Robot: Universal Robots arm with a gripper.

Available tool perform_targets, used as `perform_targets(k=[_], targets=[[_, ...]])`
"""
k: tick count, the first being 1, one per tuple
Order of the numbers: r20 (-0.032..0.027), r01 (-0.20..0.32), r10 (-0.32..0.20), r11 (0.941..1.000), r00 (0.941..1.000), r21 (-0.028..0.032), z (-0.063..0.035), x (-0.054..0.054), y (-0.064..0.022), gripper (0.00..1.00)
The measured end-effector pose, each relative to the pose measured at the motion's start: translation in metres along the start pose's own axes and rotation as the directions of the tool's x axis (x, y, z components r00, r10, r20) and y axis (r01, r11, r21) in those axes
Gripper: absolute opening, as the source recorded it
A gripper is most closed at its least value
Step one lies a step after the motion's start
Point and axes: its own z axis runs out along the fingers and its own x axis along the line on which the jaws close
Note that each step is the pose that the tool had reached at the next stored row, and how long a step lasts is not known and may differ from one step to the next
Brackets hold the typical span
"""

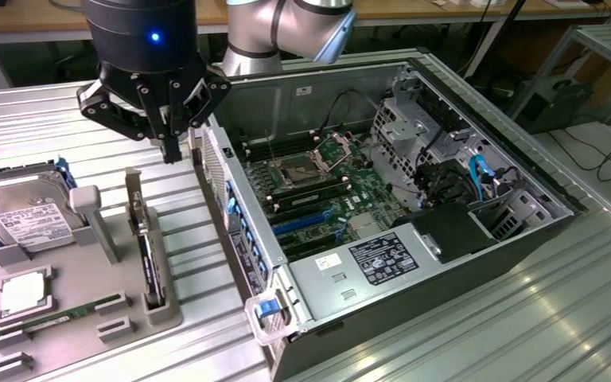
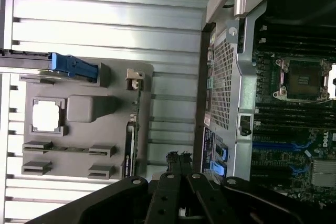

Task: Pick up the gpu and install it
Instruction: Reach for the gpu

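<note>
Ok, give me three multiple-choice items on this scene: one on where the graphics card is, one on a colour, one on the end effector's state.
1. Where is the graphics card?
A. Standing on edge in the grey tray
B. Lying flat on the floor
C. Hanging from a cable

2. What colour is the light on the end effector?
A. Red
B. Green
C. Blue

3. How is the end effector?
A. Wide open
B. Shut, holding nothing
C. Shut on the graphics card

Answers:
1 A, the card sits upright in a slot of the tray.
2 C, a blue dot glows on its black body.
3 B, it is closed in the air with nothing in it.
</note>
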Motion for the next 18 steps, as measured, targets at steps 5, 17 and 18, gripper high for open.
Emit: perform_targets(k=[5, 17, 18], targets=[[0.0, 0.0, 0.0, 1.0, 1.0, 0.0, -0.0003, 0.012, -0.001, 0.11], [0.0, 0.001, -0.001, 1.0, 1.0, 0.0, -0.0007, 0.041, -0.0015, 0.11], [0.0, 0.001, -0.001, 1.0, 1.0, 0.0, -0.0008, 0.043, -0.0014, 0.11]])
